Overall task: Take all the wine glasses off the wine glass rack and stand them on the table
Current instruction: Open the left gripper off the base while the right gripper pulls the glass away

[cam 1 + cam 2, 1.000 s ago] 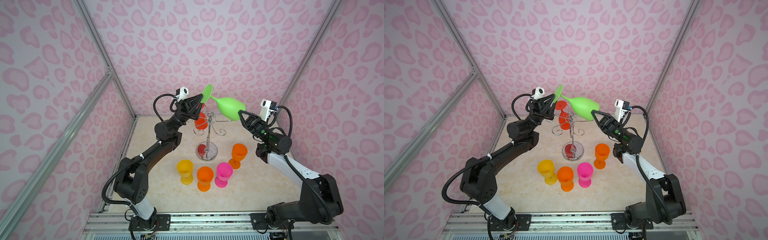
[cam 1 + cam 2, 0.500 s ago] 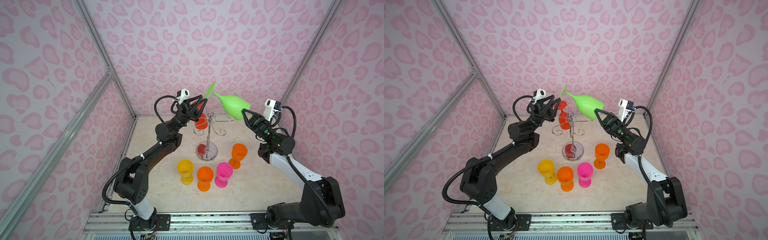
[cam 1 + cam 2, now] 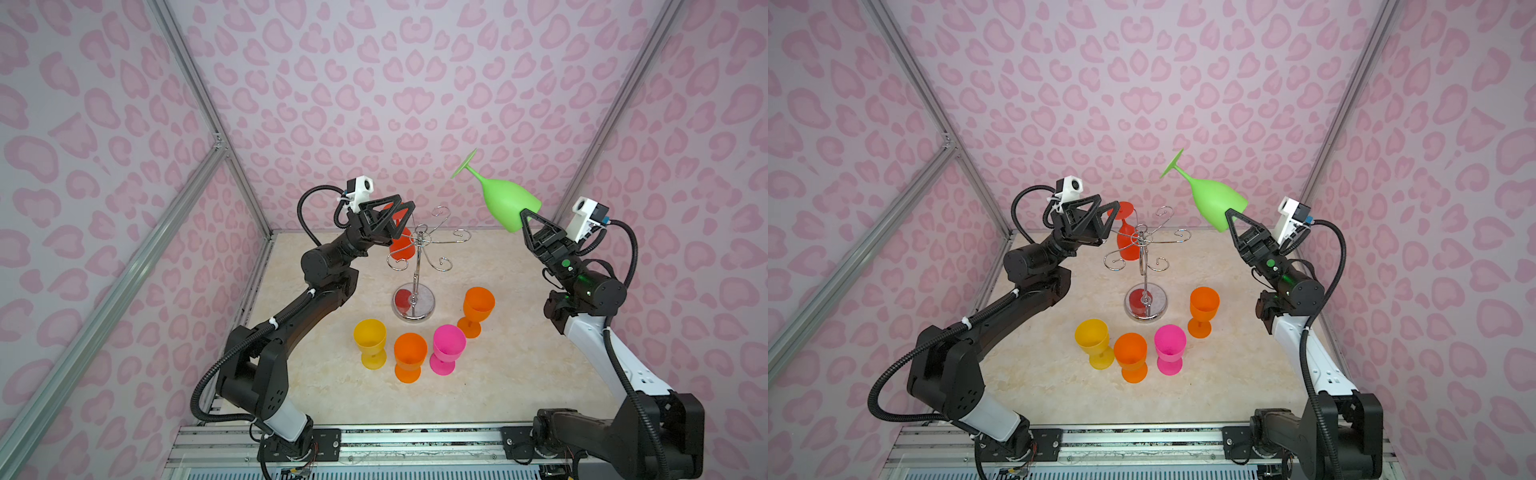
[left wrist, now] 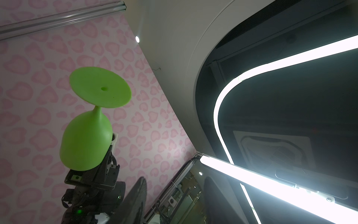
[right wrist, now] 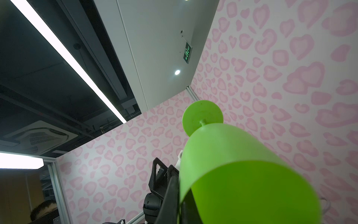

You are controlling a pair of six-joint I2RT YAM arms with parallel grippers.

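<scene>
The right pincer (image 3: 523, 216), clenched on the rim of the lime-green plastic wine glass (image 3: 505, 203), holds it foot-up and clear of the hooks of the chrome wire wine glass rack (image 3: 426, 301), while the left pincer (image 3: 405, 200), parted and empty, hovers beside a hanging red plastic glass (image 3: 401, 249).

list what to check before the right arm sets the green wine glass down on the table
1. The right gripper is shut on the rim of the green plastic wine glass: ok.
2. The glass is clear of the chrome wire wine glass rack: ok.
3. The glass is upright for placing: not ok, it is tilted with its foot up.
4. The left gripper is open and empty, near the hanging red plastic glass: ok.
5. Bare marble-look table lies in front of the right arm: ok.
6. The grip is firm enough: cannot tell.
</scene>
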